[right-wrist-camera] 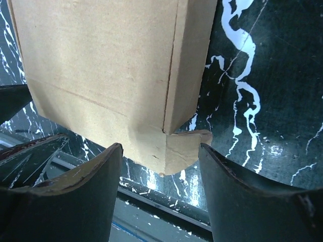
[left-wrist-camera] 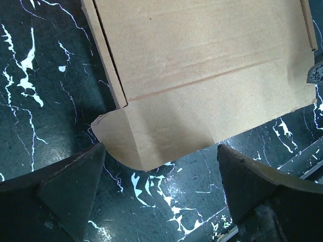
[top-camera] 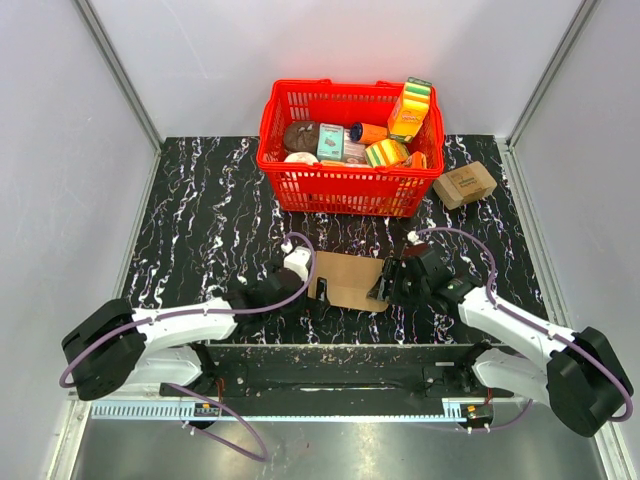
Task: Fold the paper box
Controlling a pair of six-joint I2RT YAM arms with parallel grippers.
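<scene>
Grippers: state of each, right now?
Left gripper: open, holding nothing, at a box corner.
Right gripper: open, holding nothing, straddling a box corner.

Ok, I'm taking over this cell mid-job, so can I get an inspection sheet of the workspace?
Surface: black marbled table.
Job's things: paper box at the table's front.
Clutter: red basket of goods at the back; small carton right of it.
Grippers: left gripper and right gripper open, each astride a box corner.
Cables: purple cables loop behind both grippers.
Surroundings: pale walls, metal posts.
</scene>
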